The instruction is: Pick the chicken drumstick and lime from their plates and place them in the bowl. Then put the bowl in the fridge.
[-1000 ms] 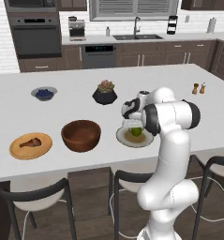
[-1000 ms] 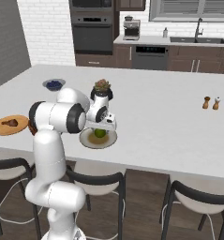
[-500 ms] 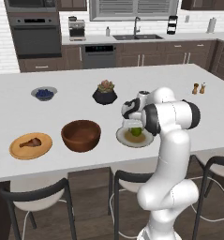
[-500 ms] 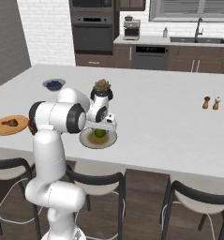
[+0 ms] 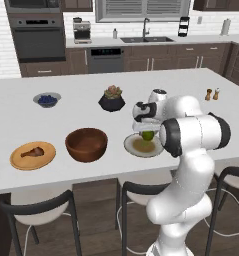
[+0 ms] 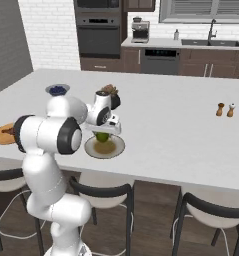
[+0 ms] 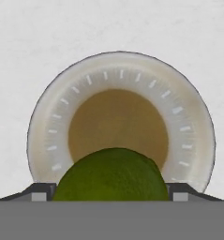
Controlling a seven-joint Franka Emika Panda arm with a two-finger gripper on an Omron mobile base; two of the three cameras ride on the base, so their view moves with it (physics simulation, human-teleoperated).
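Note:
My gripper (image 5: 147, 133) is shut on the lime (image 5: 148, 135), a small green fruit held just above the pale grey plate (image 5: 136, 148). In the hand view the lime (image 7: 112, 174) sits between the dark fingertips (image 7: 40, 191), and the plate's olive centre (image 7: 118, 122) lies bare below it. The reddish-brown wooden bowl (image 5: 86, 144) stands to the left of that plate. Further left, the brown chicken drumstick (image 5: 32, 151) lies on the orange-tan plate (image 5: 44, 159). From the right base view the lime (image 6: 102, 137) hangs over the pale plate (image 6: 116, 148). The fridge is out of view.
A black succulent pot (image 5: 112, 101) stands behind the pale plate, and a small grey-blue berry bowl (image 5: 46, 100) sits at the back left. Salt and pepper shakers (image 5: 212, 94) stand far right. Dark stools (image 5: 38, 210) line the counter's near edge.
The gripper has risen slightly with the lime in it, so the lime now hangs off the pale plate. Nothing else has moved.

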